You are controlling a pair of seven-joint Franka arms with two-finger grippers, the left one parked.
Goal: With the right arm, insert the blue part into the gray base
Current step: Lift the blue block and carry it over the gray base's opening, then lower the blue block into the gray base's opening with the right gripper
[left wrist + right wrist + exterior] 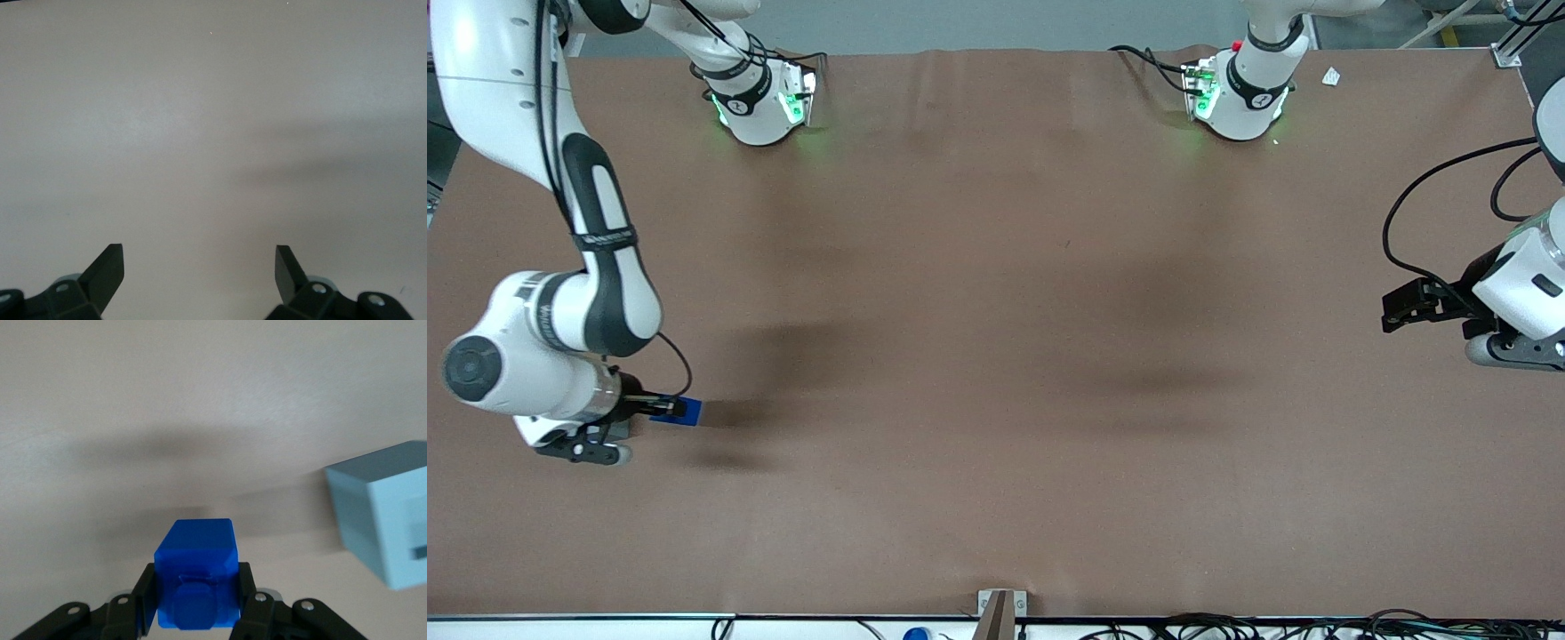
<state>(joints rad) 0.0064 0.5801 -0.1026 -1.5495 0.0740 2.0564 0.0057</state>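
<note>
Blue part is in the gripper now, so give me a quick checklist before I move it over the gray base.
1. Grip: gripper shut on the blue part, a finger on either side: ok.
2. Part lifted off the table: ok, shadow lies apart from it.
3. Gray base located: ok in the right wrist view; hidden under the arm in the front view.
4. Part above the base: not ok, the base sits off to one side.
5. Notch orientation against the recess: cannot tell.

even overhead light fills the front view; soft, broad shadows of the arms fall across the brown bench (996, 356). in the right wrist view the gray base (383, 517) and the blue part (198, 570) both stay fairly sharp.
</note>
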